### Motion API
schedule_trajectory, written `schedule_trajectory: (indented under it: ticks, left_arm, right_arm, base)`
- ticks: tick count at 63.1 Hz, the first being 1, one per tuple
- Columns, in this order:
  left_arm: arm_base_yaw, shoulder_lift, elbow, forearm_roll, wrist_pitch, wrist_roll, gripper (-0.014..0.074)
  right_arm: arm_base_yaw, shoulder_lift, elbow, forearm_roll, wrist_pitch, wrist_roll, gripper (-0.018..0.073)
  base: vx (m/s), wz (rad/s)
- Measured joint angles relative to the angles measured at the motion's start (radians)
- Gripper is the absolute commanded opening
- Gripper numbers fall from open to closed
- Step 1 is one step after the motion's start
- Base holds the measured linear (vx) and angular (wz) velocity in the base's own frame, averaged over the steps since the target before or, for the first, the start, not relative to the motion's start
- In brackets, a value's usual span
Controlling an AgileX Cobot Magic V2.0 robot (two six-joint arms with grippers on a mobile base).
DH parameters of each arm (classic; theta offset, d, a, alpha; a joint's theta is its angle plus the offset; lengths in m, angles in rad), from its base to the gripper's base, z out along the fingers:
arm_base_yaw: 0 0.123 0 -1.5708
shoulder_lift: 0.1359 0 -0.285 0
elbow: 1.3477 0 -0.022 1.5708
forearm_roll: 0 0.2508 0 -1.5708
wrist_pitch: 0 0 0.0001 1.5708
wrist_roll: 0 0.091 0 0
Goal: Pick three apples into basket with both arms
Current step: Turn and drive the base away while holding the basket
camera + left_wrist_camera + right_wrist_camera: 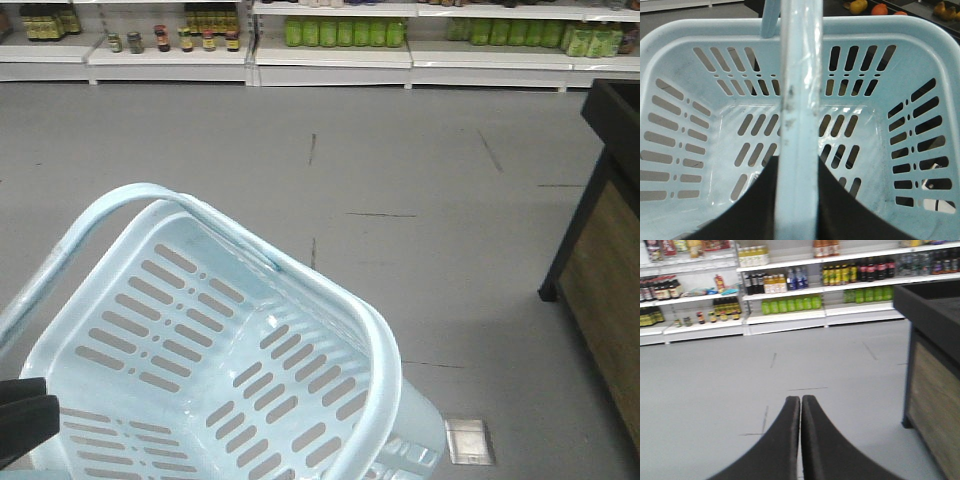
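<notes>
The front view looks down over the basket point(215, 245) toward floor point(420, 170) and shelves point(330, 55). The left wrist view sits close above that basket; the right wrist view faces the same shelves.

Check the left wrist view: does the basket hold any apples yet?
No, the basket shows only its bare slotted floor and walls, with no fruit inside.

A pale blue basket point(215, 250) fills 6 to 9 o'clock, tilted, slotted inside showing, one handle point(120, 200) arched over its far rim — beyond the grey floor point(400, 170), shelves point(330, 52) of green bottles point(345, 32) line 12 o'clock, a dark wood-panelled stand point(605, 250) at 3 o'clock.
</notes>
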Motion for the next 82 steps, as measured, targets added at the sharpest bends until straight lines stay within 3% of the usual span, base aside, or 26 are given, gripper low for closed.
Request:
schedule_trajectory:
  ticks: [38,82]
  left_arm:
    - [0.0,0.0,0.0,0.0,0.0,0.0,-0.0006]
    - [0.0,0.0,0.0,0.0,0.0,0.0,-0.0006]
  right_arm:
    - [0.0,0.0,0.0,0.0,0.0,0.0,-0.0009]
    - [0.0,0.0,0.0,0.0,0.0,0.0,-0.0009]
  base:
    - [0.16,0.31]
    - [0.24,-0.07]
